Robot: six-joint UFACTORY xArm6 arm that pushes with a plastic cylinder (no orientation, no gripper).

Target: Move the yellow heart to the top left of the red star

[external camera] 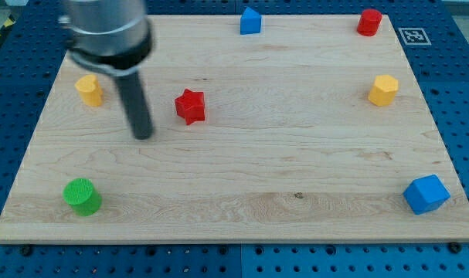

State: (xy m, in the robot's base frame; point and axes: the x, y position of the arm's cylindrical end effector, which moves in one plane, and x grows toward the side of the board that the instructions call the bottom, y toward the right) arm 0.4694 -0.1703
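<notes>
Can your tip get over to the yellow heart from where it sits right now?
Probably yes. My tip sits between the yellow heart and the red star, slightly toward the view's bottom. No block stands between my tip and the heart, so the way toward the view's upper left looks free.

No readable text anywhere (only a black-and-white marker tag (414,35) beside the board's (296,162) top-right corner)

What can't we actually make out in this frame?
- My tip: blurred in the camera view; contact with the board can't be confirmed. It sits between the yellow heart and the red star, touching neither.
- Arm body: cut off by the view's top edge and smeared.
- Yellow heart: small; its heart outline is hard to read.
</notes>
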